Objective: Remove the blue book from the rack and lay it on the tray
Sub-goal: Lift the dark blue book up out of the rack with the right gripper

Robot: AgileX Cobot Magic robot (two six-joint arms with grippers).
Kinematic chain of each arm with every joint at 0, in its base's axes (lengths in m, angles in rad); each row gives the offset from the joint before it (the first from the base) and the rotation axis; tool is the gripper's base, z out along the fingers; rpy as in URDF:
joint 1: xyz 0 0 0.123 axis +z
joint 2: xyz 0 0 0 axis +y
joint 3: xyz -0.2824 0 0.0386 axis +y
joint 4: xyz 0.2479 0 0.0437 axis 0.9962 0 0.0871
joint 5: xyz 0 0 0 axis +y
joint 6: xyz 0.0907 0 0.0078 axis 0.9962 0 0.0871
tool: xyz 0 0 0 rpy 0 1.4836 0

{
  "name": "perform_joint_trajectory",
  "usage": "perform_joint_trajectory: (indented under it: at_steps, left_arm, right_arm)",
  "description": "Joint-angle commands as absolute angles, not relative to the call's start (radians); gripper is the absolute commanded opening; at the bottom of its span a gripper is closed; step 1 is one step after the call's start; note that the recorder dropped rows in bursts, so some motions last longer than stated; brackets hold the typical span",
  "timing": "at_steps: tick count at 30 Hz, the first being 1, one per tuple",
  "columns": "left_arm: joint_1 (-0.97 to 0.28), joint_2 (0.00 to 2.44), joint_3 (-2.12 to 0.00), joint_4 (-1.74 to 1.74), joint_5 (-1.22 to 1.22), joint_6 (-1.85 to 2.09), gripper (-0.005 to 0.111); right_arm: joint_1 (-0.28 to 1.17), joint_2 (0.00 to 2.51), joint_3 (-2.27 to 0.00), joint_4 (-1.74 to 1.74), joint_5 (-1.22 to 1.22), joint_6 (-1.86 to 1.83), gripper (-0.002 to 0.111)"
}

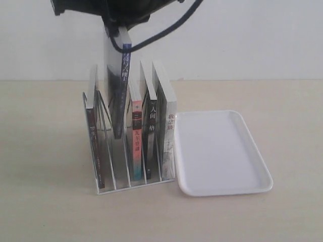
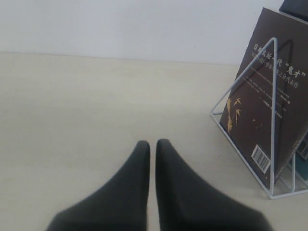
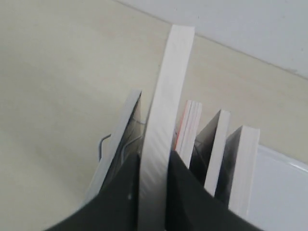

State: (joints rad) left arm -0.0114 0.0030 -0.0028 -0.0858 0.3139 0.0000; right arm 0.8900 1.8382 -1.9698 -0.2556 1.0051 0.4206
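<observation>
The blue book (image 1: 121, 85) stands raised well above its neighbours, its lower end still inside a slot of the rack (image 1: 128, 176). My right gripper (image 1: 118, 25) is shut on its top edge; in the right wrist view its white page edge (image 3: 166, 125) runs between the black fingers (image 3: 180, 192). The white tray (image 1: 219, 151) lies flat just right of the rack and holds nothing. My left gripper (image 2: 152, 144) hovers shut over bare table beside the rack's wire end (image 2: 262, 115).
Other books stay in the rack: a dark-covered one at the left end (image 1: 92, 136), a red-and-teal-spined one (image 1: 136, 141), a black-spined one and a white-spined one. A black cable (image 1: 166, 30) hangs from the right arm. A pale wall stands behind the table.
</observation>
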Motion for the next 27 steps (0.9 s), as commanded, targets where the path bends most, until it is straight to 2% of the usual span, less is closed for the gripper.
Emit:
perform_joint_trajectory:
  at_steps: [1,17,20,23,27]
  left_arm:
    - [-0.009,0.000,0.000,-0.086,0.307,-0.008,0.005]
    - [-0.009,0.000,0.000,-0.086,0.307,-0.008,0.005]
    - [-0.009,0.000,0.000,-0.086,0.307,-0.008,0.005]
    - [-0.009,0.000,0.000,-0.086,0.307,-0.008,0.005]
    - [-0.009,0.000,0.000,-0.086,0.307,-0.008,0.005]
  right_arm:
    - [0.888,1.744,-1.978,-0.311,0.981,0.420,0.000]
    - [0.888,1.489,-1.978,-0.487,1.111,0.414,0.000]
    - [0.888,1.467,-1.978,-0.562,1.219,0.357,0.000]
    - [0.882,1.466,-1.973,-0.675,1.221,0.266,0.000]
    - [0.855,1.460,-1.962,-0.641,1.221,0.126,0.000]
